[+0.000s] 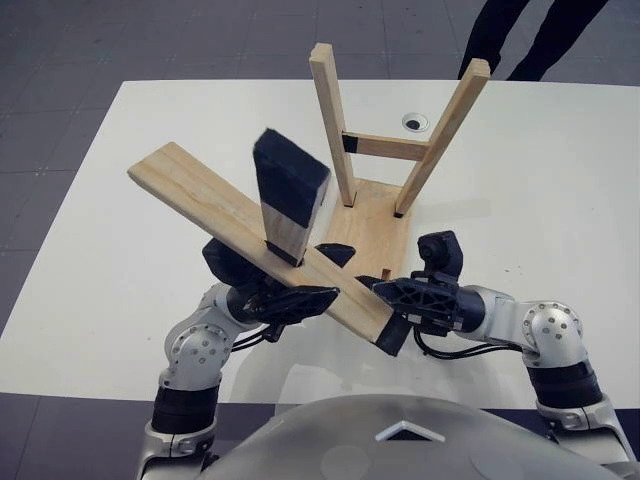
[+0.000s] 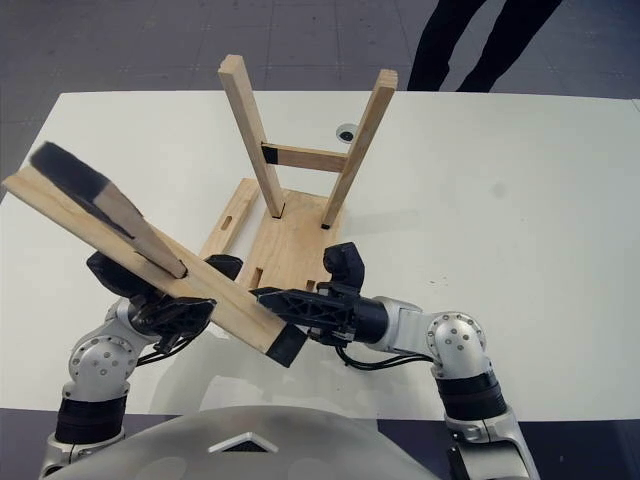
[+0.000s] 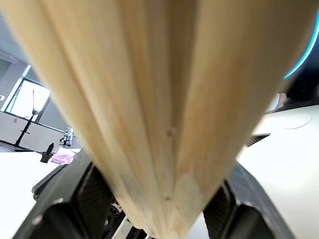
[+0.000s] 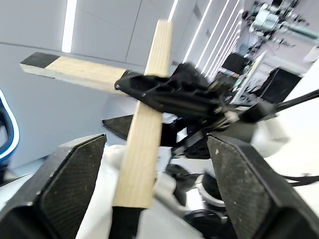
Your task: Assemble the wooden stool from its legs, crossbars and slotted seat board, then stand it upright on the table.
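Note:
The slotted seat board (image 1: 365,235) lies flat on the table, with two legs (image 1: 333,125) and a crossbar (image 1: 390,147) standing up from it. My left gripper (image 1: 290,298) is shut on a second leg (image 1: 200,195), held slanted above the table's near side. A black-tipped crossbar (image 1: 290,190) sticks up from that leg. My right gripper (image 1: 395,300) is open beside the leg's lower, black-tipped end (image 1: 390,337). In the right wrist view its fingers (image 4: 75,184) stand wide apart, with the held leg (image 4: 142,149) between and beyond them.
The white table (image 1: 540,180) has a round cable hole (image 1: 414,122) just behind the standing legs. A slotted wooden strip lies along the left side of the seat board, and bare surface stretches to its right. The near edge runs under my arms, nearer to me than my grippers.

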`<action>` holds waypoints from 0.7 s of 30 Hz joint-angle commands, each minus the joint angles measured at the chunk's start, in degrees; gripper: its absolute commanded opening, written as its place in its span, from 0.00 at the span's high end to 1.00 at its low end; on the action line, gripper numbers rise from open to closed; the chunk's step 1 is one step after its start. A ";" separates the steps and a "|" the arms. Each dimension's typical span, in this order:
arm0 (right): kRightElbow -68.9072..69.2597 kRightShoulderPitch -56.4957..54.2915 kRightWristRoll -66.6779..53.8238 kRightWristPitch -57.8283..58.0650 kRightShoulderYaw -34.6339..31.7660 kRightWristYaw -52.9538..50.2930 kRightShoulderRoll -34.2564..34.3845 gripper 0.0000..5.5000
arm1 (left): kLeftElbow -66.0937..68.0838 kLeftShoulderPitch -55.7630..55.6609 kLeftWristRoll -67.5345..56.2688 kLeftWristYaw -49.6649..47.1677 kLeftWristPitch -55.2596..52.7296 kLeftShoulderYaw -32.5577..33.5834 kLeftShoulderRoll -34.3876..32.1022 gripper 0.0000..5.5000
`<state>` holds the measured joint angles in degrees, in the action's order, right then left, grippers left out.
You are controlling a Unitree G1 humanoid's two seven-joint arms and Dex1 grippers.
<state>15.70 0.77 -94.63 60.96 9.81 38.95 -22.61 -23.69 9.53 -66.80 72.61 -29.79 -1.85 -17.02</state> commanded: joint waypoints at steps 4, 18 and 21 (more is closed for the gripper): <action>-1.02 -0.91 4.58 -2.58 -4.67 -0.19 0.12 0.33 | -4.78 -0.92 -1.13 -2.56 0.92 3.84 -1.40 0.60; -0.92 0.09 21.97 -10.03 -10.31 -4.96 -1.60 0.33 | 2.86 -4.09 21.89 -6.62 13.17 6.02 -6.32 0.60; -0.94 0.73 30.92 -14.02 -10.08 -6.89 -1.48 0.33 | 3.70 -4.61 26.06 -8.71 14.38 5.38 -7.05 0.60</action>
<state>14.49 1.18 -67.81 48.82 -0.39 33.36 -23.71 -20.37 6.12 -42.66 65.49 -16.22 4.10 -23.06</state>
